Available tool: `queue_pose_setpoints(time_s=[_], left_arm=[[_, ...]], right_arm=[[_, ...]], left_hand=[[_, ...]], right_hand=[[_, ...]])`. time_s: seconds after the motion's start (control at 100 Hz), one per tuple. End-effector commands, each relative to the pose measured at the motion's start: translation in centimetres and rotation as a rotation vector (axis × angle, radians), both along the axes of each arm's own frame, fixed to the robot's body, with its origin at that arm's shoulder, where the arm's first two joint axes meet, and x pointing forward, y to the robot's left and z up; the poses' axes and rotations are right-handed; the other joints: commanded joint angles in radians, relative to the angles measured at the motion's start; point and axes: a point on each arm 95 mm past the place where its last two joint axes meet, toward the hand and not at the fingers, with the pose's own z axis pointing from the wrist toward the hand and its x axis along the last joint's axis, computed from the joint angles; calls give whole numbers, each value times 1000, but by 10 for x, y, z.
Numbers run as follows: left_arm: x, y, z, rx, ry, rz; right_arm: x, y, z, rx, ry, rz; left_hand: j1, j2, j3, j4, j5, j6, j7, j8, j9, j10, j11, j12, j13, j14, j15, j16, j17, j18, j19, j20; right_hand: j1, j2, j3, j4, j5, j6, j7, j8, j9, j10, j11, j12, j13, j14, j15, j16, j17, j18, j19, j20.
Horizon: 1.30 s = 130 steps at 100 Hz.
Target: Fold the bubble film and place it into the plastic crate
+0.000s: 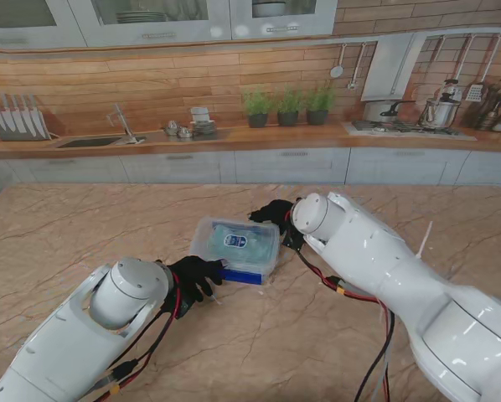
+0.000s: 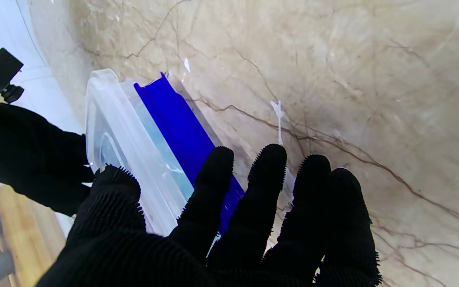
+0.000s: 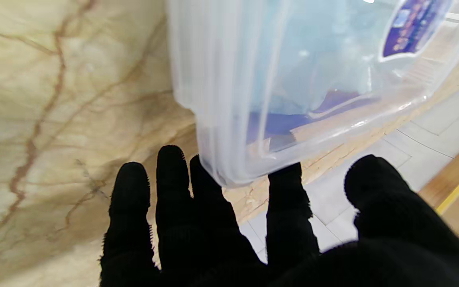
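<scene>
The clear plastic crate [image 1: 263, 251] stands in the middle of the table with its lid on and a blue label on top. Pale blue-green bubble film [image 1: 252, 235] shows through the lid, and the right wrist view also shows the film [image 3: 293, 67] inside. A blue latch [image 1: 242, 275] runs along the side nearer to me. My left hand [image 1: 193, 276] is at the crate's near left corner, fingers spread over the latch [image 2: 173, 119], holding nothing. My right hand [image 1: 274, 213] sits at the far right corner, its fingers [image 3: 209, 191] against the crate [image 3: 221, 79], not closed on it.
Marble table top [image 1: 83, 234] stretches around the crate on all sides. A kitchen counter with a sink, potted plants and a stove runs along the far wall beyond the table. Red and black cables hang under both forearms.
</scene>
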Motion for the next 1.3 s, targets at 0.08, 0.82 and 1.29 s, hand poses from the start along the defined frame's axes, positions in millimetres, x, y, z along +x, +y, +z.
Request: queue_pose_setpoints(time_s=[0.08,0.82,1.29], left_arm=[[-3,-7,-5,-14,0,0],[9,-16,-7,227,-70,-24],[-2,-29,-11,215,-66,-47]], right_arm=[[-21,-9,-20,-45,31,3],[-122,-20,-16,-103,42,39],[-114,-31,6,-17,-54,-207]], left_hand=[[-62,34,-19,14,-26,-2,-28,-15,-14,9,-4,2,-26,5,-22,-10,-5,-15,7,-6],[118,-97,48,42,52,-18,380,144,155,-58,188,69,149,-14,130,26,160,22,86,53],[111,-117,234,32,121,-19,510,101,260,-71,251,83,226,-8,167,29,221,44,119,75]], right_hand=[[11,-8,-16,-4,101,65,63,49,26,10,16,7,-11,-3,4,2,1,-3,-15,27],[53,4,-38,9,227,139,101,199,157,47,55,21,64,55,79,26,53,16,34,38],[2,-24,3,25,96,363,-191,104,325,143,211,39,430,167,335,58,353,103,434,-19]])
